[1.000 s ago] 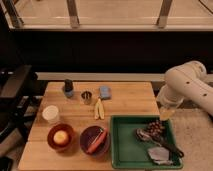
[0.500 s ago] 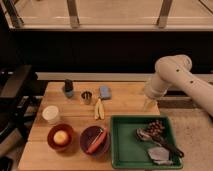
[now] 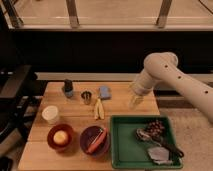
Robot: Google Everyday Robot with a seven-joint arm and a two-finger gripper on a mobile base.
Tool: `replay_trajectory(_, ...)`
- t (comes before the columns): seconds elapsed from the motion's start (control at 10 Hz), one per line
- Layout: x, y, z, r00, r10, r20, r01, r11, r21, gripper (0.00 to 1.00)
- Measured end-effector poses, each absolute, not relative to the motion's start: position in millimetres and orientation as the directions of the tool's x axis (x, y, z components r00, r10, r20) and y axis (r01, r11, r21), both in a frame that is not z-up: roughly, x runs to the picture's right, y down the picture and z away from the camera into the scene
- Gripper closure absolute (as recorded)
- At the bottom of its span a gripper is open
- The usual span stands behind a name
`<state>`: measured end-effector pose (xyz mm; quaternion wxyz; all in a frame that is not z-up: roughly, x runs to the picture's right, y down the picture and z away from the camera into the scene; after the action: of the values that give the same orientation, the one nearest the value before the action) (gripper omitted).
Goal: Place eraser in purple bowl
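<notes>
Currently on worktop [image 3: 120, 107]: 1 eraser [image 3: 67, 85], upright near the far left corner, well apart from 1 purple bowl [image 3: 84, 136] at the near edge. Also 1 red-orange bowl [image 3: 51, 142], 1 metal cup [image 3: 86, 97], 1 light blue block [image 3: 104, 92], 1 green tray [image 3: 127, 142]. 1 hand [image 3: 135, 102] hangs over the worktop's right side; whether it is open or closed cannot be told.
</notes>
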<state>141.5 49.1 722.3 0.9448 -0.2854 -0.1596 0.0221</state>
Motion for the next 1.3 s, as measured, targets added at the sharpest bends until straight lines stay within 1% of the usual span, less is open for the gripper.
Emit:
replay_trajectory(0.6, 141.6, 42.2, 721.0, 0.954, 0.122, 0.274, 0.045, 0.844, -0.535, 0.35)
replay_trajectory(1.0, 85.8, 24.3, 729.9, 0.914, 0.128, 0.385, 0.097, 0.852, -0.514, 0.35)
replay_trajectory(1.3, 25.7, 6.3, 753.5, 0.891, 0.137, 0.432, 0.098, 0.872, -0.48, 0.35)
